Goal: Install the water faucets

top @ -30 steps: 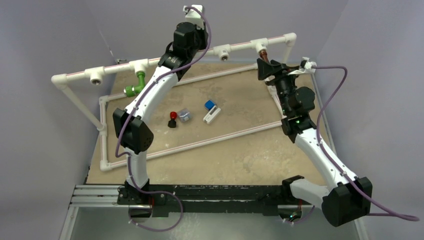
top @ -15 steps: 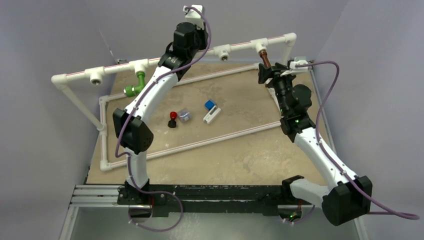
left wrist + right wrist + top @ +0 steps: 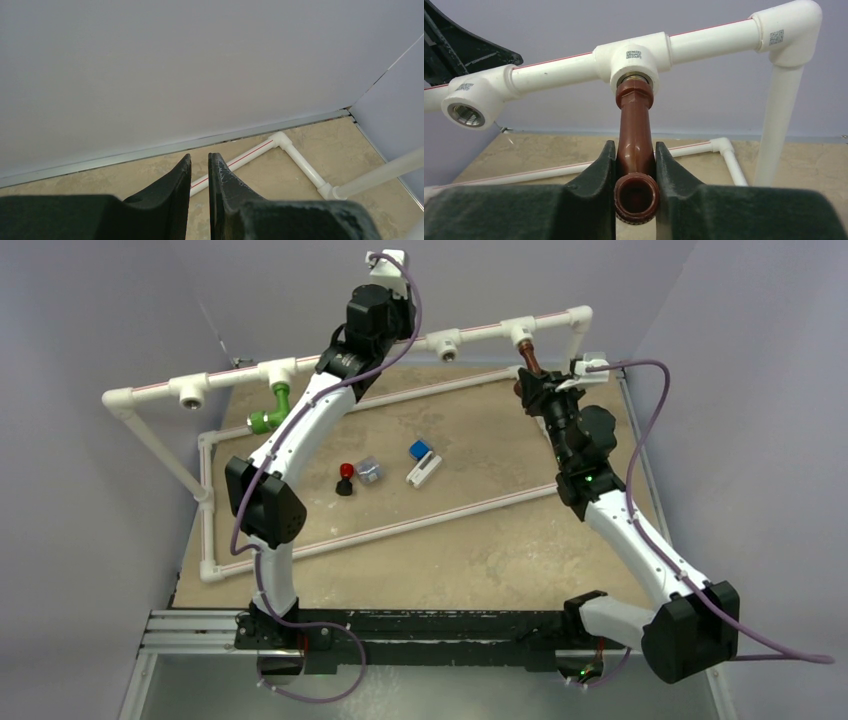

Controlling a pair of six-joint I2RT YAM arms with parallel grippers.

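Both right tool (image 3: 634, 152) fingers (image 3: 596, 172) clamp the reddish-brown faucet (image 3: 634, 117).

Reddish-brown faucet (image 3: 635, 145), green faucet (image 3: 272, 410), white pipes (image 3: 714, 42)

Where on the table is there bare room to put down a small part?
Bare: the near strip between the floor pipe and the black rail, and the patch between the blue-white block and the right arm. Crowded: around the red knob and grey block.
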